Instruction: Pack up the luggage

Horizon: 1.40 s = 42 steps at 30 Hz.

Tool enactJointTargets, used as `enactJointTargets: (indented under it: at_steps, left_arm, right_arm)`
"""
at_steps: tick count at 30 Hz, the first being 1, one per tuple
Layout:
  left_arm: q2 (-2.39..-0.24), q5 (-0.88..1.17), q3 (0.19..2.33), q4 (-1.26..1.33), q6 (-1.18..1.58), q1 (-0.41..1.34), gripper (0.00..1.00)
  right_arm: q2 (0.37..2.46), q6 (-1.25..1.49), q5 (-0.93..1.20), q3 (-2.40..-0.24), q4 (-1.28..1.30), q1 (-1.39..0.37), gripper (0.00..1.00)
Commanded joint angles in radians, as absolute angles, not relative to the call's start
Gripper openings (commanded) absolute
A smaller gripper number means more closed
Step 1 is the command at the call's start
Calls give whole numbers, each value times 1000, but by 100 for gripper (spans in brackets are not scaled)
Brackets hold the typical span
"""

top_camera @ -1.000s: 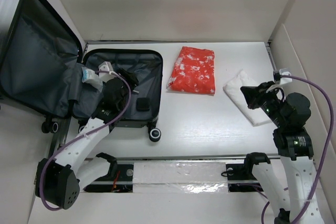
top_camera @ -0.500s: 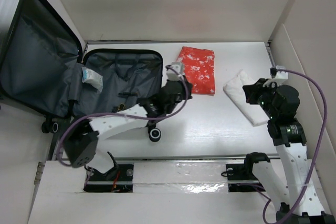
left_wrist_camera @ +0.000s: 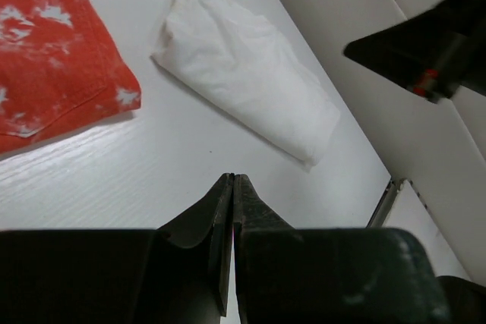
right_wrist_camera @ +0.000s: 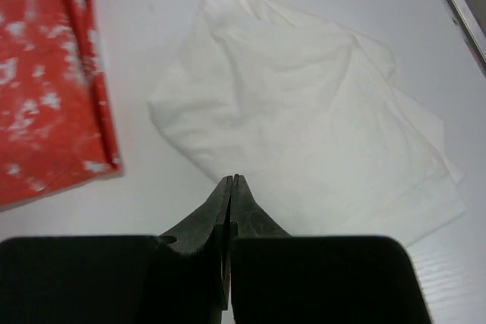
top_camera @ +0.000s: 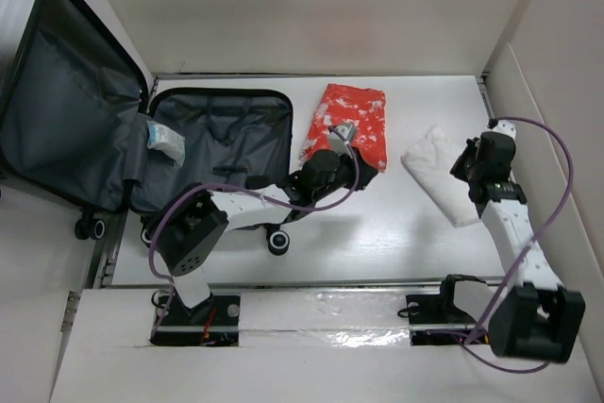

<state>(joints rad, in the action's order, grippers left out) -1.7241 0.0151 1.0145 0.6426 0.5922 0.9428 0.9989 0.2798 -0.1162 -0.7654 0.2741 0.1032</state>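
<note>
The luggage (top_camera: pixel 226 129) lies open at the left, its lid (top_camera: pixel 66 101) propped up and the dark grey lining showing. My left gripper (top_camera: pixel 363 175) is shut and empty, low over the table just right of the suitcase, at the near edge of the red-and-white packet (top_camera: pixel 351 123). In the left wrist view the gripper (left_wrist_camera: pixel 232 181) has the packet (left_wrist_camera: pixel 53 51) to its upper left. My right gripper (top_camera: pixel 469 161) is shut and empty over the right side of a folded white cloth (top_camera: pixel 436 172). In the right wrist view the gripper (right_wrist_camera: pixel 230 180) points at that cloth (right_wrist_camera: pixel 304 111).
A small clear packet (top_camera: pixel 168 142) lies at the suitcase hinge. The suitcase wheels (top_camera: pixel 276 241) stand near the left arm. White walls enclose the table, with a metal rail (top_camera: pixel 483 92) at the right edge. The right arm (left_wrist_camera: pixel 433 43) shows dark in the left wrist view.
My left arm has swung right, out of the suitcase, to the near edge of the red packet. My right arm has come down lower, and its gripper now sits at the white cloth.
</note>
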Motion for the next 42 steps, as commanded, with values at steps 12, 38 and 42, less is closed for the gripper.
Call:
enactJointTargets:
  at_steps: [12, 38, 42]
  left_arm:
    - [-1650, -141, 945, 784, 453, 1081, 0]
    - [-1955, -187, 1314, 376, 489, 1108, 37]
    - [-2045, -155, 1462, 289, 512, 1089, 37]
  right_arm:
    - [1402, 295, -28, -752, 190, 221, 0]
    - [1197, 324, 331, -488, 229, 224, 0]
    - [1071, 330, 298, -502, 296, 209, 0]
